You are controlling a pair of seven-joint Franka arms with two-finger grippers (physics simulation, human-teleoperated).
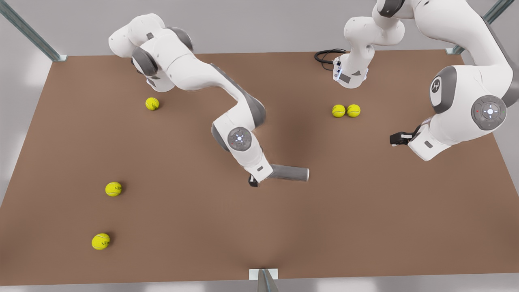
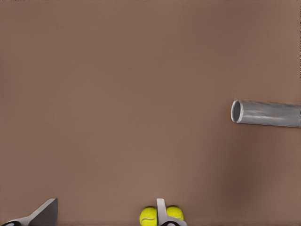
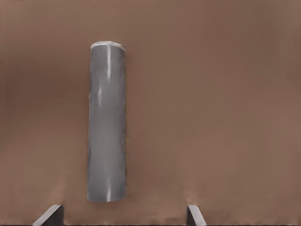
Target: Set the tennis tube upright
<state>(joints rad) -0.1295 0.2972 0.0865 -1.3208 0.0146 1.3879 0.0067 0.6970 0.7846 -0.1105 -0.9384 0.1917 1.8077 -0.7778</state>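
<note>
Tube [image 1: 291, 173] flat on surface [image 1: 182, 227].
My right jaws [image 3: 124, 215] wide above it; left jaws [image 2: 104, 213] wide, waiting near two balls [image 2: 162, 215].

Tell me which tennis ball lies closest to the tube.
The left ball of the touching pair, up and to the front view's right of the tube. The other three balls lie far off toward the front view's left.
</note>
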